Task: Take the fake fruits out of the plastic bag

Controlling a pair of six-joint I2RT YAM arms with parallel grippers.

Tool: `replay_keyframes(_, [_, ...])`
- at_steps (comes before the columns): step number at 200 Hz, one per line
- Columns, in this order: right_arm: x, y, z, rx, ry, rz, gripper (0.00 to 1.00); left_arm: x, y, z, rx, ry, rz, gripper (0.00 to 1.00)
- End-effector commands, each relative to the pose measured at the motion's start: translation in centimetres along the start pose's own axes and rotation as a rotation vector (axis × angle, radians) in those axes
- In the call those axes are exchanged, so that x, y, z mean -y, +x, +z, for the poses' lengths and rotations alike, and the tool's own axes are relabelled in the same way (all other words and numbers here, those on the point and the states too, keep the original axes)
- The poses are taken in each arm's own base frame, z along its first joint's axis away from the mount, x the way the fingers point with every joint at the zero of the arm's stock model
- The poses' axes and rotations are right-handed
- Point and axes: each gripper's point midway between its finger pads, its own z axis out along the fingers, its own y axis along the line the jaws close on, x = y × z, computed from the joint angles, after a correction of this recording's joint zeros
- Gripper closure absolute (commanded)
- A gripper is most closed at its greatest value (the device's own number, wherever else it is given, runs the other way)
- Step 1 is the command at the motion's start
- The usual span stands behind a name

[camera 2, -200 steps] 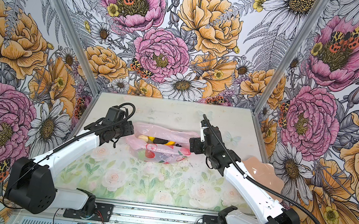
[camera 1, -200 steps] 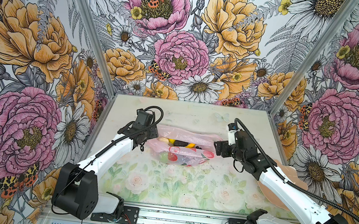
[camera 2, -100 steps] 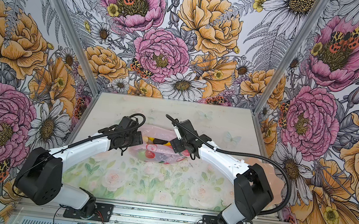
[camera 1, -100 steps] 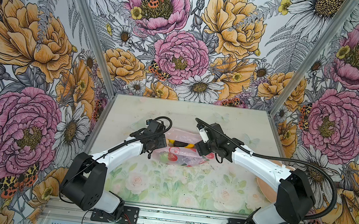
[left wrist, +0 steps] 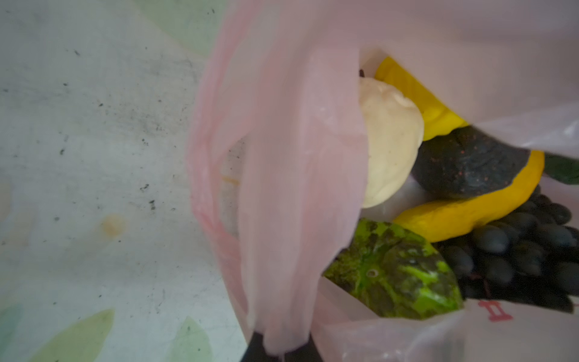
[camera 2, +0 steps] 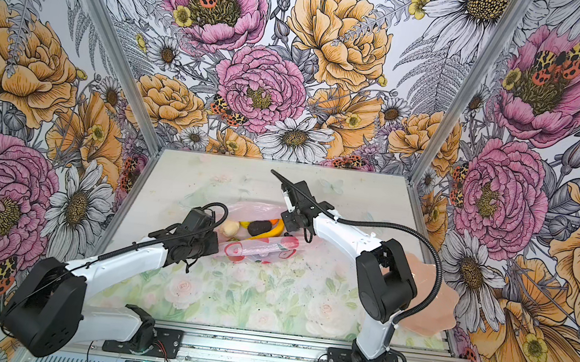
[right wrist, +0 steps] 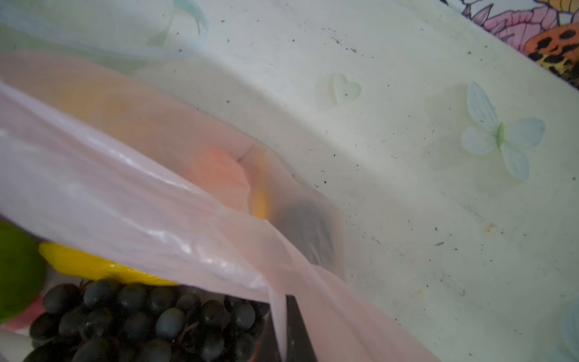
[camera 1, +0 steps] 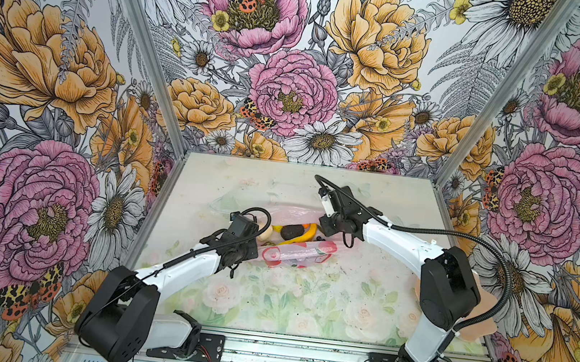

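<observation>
Your left jaws: clamped on plastic bag (camera 1: 294, 257) handle loop | your right jaws: pinching bag's opposite end | fake fruits (camera 1: 291, 231): inside the open bag, mid-bench (camera 1: 303, 304)

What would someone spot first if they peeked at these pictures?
Giant painted flowers on the walls jump out first. In the middle of the table lies a pink plastic bag held open, showing fake fruits like a yellow banana and dark grapes. The left fingers and right fingers each pinch one end of it.
</observation>
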Motion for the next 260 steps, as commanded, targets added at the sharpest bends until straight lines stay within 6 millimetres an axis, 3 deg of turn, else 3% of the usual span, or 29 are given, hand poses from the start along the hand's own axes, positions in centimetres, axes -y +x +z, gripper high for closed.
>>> replay_keyframes(1, [4.5, -1.9, 1.8, 0.01, -0.087, 0.34, 1.0, -1.7, 0.2, -0.8, 0.089, 0.007, -0.019, 1.0])
replay_keyframes(17, [6.2, -1.9, 4.3, -0.023, -0.142, 0.478, 1.0, -1.7, 0.1, -1.7, 0.121, 0.078, -0.047, 1.0])
replay_keyframes(40, [6.3, -2.6, 6.6, -0.036, -0.155, 0.518, 1.0, -2.8, -0.1, -2.5, 0.16, 0.054, -0.08, 1.0])
replay_keyframes(55, [4.9, -4.0, 6.4, -0.017, -0.205, 0.499, 1.0, -2.2, 0.0, -2.3, 0.147, 0.085, -0.077, 1.0])
replay_keyframes(68, [3.1, -5.3, 5.1, 0.014, -0.224, 0.436, 1.0, -1.2, 0.1, -2.0, 0.123, 0.12, -0.055, 1.0])
replay_keyframes(74, [2.4, -5.8, 4.3, 0.031, -0.226, 0.405, 0.95, -0.6, 0.1, -1.8, 0.114, 0.127, -0.041, 1.0])
replay_keyframes(92, [0.7, -6.5, 1.5, 0.063, -0.176, 0.316, 0.62, 1.0, -0.1, -1.6, 0.101, 0.134, 0.017, 1.0])
replay_keyframes(108, [1.5, -5.4, -0.5, 0.065, -0.066, 0.316, 0.4, 2.1, -0.3, -1.5, 0.099, 0.133, 0.047, 1.0])
replay_keyframes(125, [3.0, -3.4, -2.3, 0.056, 0.054, 0.347, 0.27, 3.0, -0.6, -1.4, 0.101, 0.135, 0.062, 1.0])
replay_keyframes(149, [3.9, -0.3, -4.2, 0.034, 0.174, 0.36, 0.2, 3.6, -0.6, -1.1, 0.1, 0.138, 0.074, 1.0])
replay_keyframes(173, [3.7, 3.0, -4.3, -0.017, 0.23, 0.363, 0.16, 3.9, -0.4, -0.8, 0.094, 0.132, 0.084, 1.0])
replay_keyframes(203, [3.1, 6.6, -2.8, -0.105, 0.218, 0.364, 0.15, 4.2, -0.1, -0.6, 0.086, 0.132, 0.089, 1.0])
replay_keyframes(215, [2.3, 7.4, -2.6, -0.126, 0.18, 0.371, 0.2, 4.1, 0.1, -0.5, 0.081, 0.125, 0.087, 1.0])
replay_keyframes(227, [1.7, 8.1, -3.0, -0.137, 0.145, 0.383, 0.31, 3.9, 0.3, -0.5, 0.074, 0.112, 0.081, 1.0])
replay_keyframes(243, [1.3, 9.5, -3.7, -0.145, 0.119, 0.392, 0.55, 3.4, 0.8, -0.4, 0.065, 0.089, 0.063, 1.0])
replay_keyframes(260, [1.7, 11.8, -3.6, -0.166, 0.137, 0.402, 0.74, 2.0, 1.3, -0.2, 0.07, 0.046, 0.015, 1.0])
